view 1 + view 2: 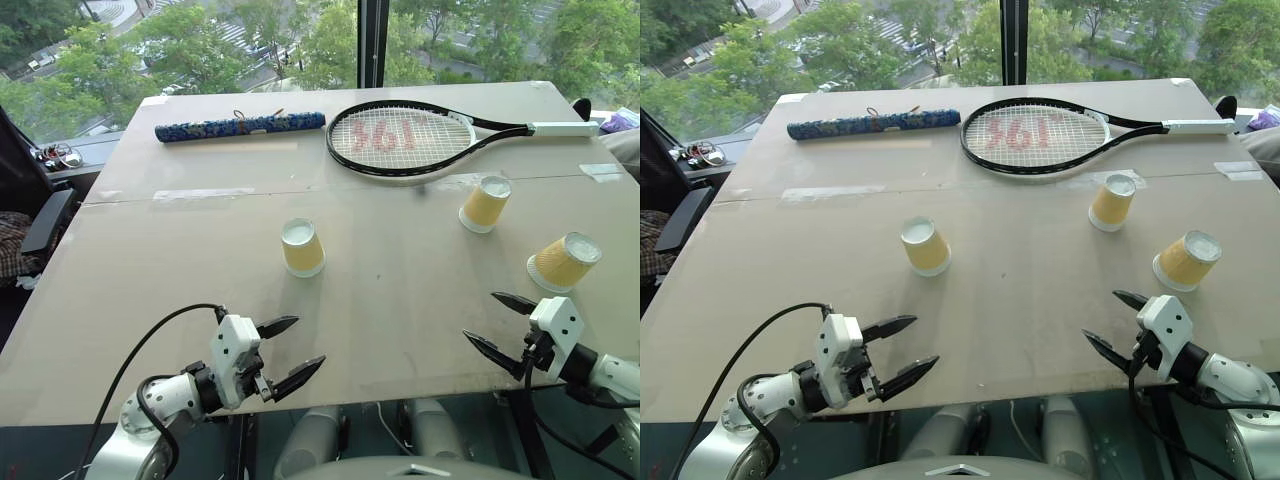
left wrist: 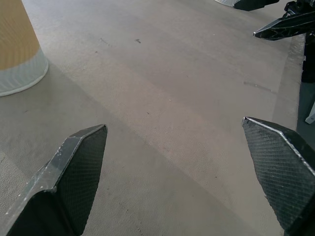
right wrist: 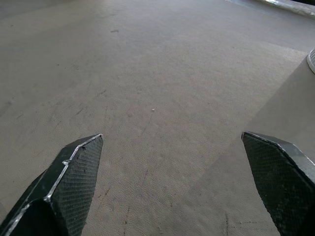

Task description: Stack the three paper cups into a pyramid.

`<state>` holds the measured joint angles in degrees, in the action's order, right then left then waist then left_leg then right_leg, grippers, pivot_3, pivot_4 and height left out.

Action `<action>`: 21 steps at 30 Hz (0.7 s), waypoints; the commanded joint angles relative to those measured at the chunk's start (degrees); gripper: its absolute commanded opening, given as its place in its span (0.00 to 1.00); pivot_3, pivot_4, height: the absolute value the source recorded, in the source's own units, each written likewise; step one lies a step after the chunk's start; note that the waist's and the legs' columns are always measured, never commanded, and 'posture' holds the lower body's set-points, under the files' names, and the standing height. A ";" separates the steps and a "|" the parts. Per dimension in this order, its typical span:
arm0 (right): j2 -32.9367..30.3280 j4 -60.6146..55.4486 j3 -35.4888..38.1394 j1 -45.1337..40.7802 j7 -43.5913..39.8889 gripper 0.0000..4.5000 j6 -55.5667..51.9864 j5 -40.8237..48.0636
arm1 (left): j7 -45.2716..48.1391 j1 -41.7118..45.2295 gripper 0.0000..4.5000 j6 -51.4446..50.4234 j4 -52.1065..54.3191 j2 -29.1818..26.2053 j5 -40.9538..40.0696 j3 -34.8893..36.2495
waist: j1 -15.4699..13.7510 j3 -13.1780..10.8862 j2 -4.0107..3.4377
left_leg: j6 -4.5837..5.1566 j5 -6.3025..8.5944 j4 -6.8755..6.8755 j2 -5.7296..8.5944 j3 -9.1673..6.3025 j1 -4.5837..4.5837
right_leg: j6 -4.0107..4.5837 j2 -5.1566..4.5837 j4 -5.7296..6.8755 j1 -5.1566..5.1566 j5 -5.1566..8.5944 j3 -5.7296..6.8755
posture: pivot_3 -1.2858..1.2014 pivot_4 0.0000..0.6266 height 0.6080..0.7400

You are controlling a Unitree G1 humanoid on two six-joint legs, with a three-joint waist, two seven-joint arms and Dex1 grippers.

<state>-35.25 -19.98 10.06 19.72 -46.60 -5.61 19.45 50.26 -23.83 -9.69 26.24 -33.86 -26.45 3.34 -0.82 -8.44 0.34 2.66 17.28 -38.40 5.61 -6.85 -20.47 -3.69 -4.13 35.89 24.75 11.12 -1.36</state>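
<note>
Table (image 1: 200,300): beige, w/ a taped seam running across the far third; windows and trees beyond.

Count, L to R:

- 1 blue patterned roll (image 1: 240,126), long and thin, lying flat at far left of the table, just left of the racket head.
- 1 tennis racket (image 1: 400,138), black frame, white strings w/ red print, flat on the table at the back; handle points right, white grip near the right edge.
- 3 paper cups, yellow ribbed, all inverted (white base up), none stacked, so no pyramid yet.
  - left cup (image 1: 302,248): upright on its rim, centre of table, well apart from the other 2. It also shows beside the left claw in the left wrist view (image 2: 17,46).
  - middle cup (image 1: 485,204): right of centre, just in front of the racket head, not touching it.
  - right cup (image 1: 564,262): near the right edge, nearer the robot than the middle cup, apart from it.
- 2 grippers, both at the near edge of the table.
  - left gripper (image 1: 290,352): fingers spread wide, nothing btwn them, near left cup but clear of it.
  - right gripper (image 1: 500,327): fingers also spread wide, empty, close in front of the right cup, not touching.
</note>
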 commanded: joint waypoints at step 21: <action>1.47 -8.99 -4.10 -11.68 -1.51 0.99 -1.97 6.71 | -10.94 18.93 1.00 -3.08 -10.54 3.79 0.28 7.49 | -0.01 0.02 0.02 | -0.02 -0.01 -0.01 0.02 -0.10 0.00 | 0.00 0.05 -0.01 -0.01 -0.01 0.10 | 0.52 0.24 1.00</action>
<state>-33.35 -27.56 5.44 8.69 -48.17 -7.52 25.21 39.20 -5.34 -12.53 14.62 -29.45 -26.99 11.34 -0.83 -8.42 0.36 2.64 17.27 -38.41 5.63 -6.95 -20.47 -3.70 -4.09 35.87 24.75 11.10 -1.26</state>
